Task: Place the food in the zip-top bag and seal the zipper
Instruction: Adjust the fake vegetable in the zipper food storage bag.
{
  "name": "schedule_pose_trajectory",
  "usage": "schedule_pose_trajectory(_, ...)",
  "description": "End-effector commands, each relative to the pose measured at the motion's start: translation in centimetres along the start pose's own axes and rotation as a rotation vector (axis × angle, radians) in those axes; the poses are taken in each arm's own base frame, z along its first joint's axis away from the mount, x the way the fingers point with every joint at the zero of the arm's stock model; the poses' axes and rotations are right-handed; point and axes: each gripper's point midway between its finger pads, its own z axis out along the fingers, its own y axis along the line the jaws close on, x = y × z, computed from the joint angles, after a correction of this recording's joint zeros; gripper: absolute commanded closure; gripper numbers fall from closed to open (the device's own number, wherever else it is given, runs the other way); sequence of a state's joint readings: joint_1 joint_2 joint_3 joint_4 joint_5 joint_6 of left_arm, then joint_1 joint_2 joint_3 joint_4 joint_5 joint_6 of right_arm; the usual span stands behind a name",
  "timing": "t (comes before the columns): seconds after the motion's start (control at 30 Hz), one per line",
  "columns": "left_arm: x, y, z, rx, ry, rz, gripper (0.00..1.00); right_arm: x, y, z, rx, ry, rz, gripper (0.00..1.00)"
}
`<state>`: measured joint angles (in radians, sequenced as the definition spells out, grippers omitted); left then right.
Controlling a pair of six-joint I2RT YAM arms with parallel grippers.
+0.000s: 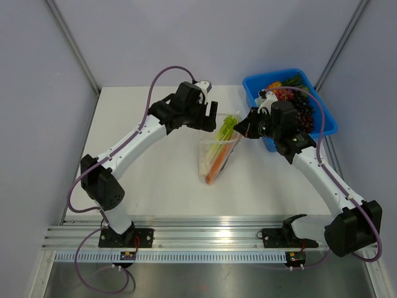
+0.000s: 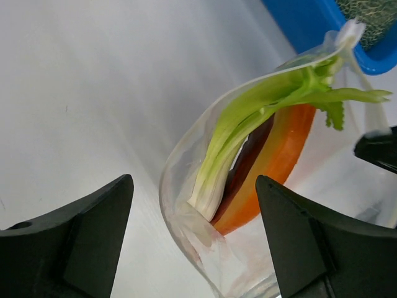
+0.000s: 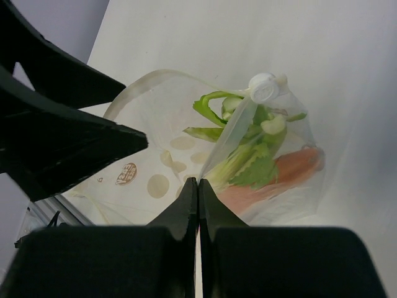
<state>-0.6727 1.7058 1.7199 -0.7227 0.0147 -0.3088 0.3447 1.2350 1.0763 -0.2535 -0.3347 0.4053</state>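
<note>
The clear dotted zip-top bag [image 1: 217, 152] lies mid-table with the food inside: a white-stalked green leek [image 2: 245, 133] and an orange and dark red piece [image 2: 276, 164]. The leek's leaves stick out of the mouth. My right gripper [image 3: 198, 184] is shut on the bag's mouth edge, pinching the zipper strip [image 3: 229, 136] that runs up to a white tab [image 3: 263, 87]. In the top view it [image 1: 240, 128] is at the bag's right upper corner. My left gripper [image 2: 193, 248] is open, jaws wide apart on either side of the bag's left mouth edge, not touching it, at the bag's upper left [image 1: 209, 123].
A blue plastic bin [image 1: 324, 119] stands at the back right behind my right arm, holding dark grapes [image 1: 303, 113] and other produce. Its corner, with a green netted head [image 2: 372, 15] inside, shows in the left wrist view. The table edge runs along the left [image 1: 93, 124].
</note>
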Motion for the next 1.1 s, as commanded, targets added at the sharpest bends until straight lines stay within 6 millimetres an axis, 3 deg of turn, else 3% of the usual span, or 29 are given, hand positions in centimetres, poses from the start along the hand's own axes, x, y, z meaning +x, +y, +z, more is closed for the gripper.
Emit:
schedule_pose_trajectory(0.0,-1.9,0.0,1.4,-0.015,-0.057,0.015,0.18,-1.9,1.5,-1.3,-0.05,-0.066,-0.052,1.0)
schedule_pose_trajectory(0.1,-2.1,-0.2,2.6,-0.007,-0.047,0.01,0.38,-1.8,1.4,-1.4,-0.041,-0.064,-0.059,1.0)
schedule_pose_trajectory(0.13,-2.2,-1.1,2.6,0.039,-0.041,0.011,0.5,-1.7,1.3,-1.6,-0.036,-0.063,-0.061,1.0)
schedule_pose_trajectory(0.17,-2.2,-1.5,2.4,0.06,-0.039,0.009,0.8,-1.5,1.1,-1.6,-0.026,-0.054,-0.067,1.0)
schedule_pose_trajectory(0.23,-2.3,-2.4,1.9,0.111,-0.043,0.01,1.0,-1.4,1.0,-1.8,-0.017,-0.039,-0.076,1.0)
schedule_pose_trajectory(0.33,-2.4,-3.7,0.6,0.191,-0.058,0.021,1.0,-1.4,0.1,-2.7,0.052,-0.032,-0.082,0.87)
schedule_pose_trajectory(0.4,-2.3,-4.5,0.0,0.24,-0.076,0.024,1.0,-1.8,-0.8,-3.3,0.119,-0.043,-0.09,0.64)
schedule_pose_trajectory(0.5,-1.8,-5.6,0.0,0.311,-0.058,0.021,1.0,-3.4,-1.0,-4.5,0.178,-0.09,-0.082,0.55)
schedule_pose_trajectory(0.53,-1.5,-6.1,0.0,0.342,-0.046,0.019,1.0,-3.6,-0.9,-4.7,0.188,-0.094,-0.075,0.46)
schedule_pose_trajectory(0.67,-1.1,-6.8,0.3,0.385,-0.027,-0.001,1.0,-4.9,-0.4,-4.9,0.199,-0.123,-0.034,0.45)
schedule_pose_trajectory(0.8,-1.2,-7.1,0.4,0.412,-0.03,-0.013,1.0,-5.2,0.3,-4.4,0.173,-0.119,-0.013,0.57)
schedule_pose_trajectory(1.07,-1.8,-7.5,0.5,0.448,-0.028,-0.038,1.0,-4.0,1.3,-0.6,0.086,-0.048,0.082,0.54)
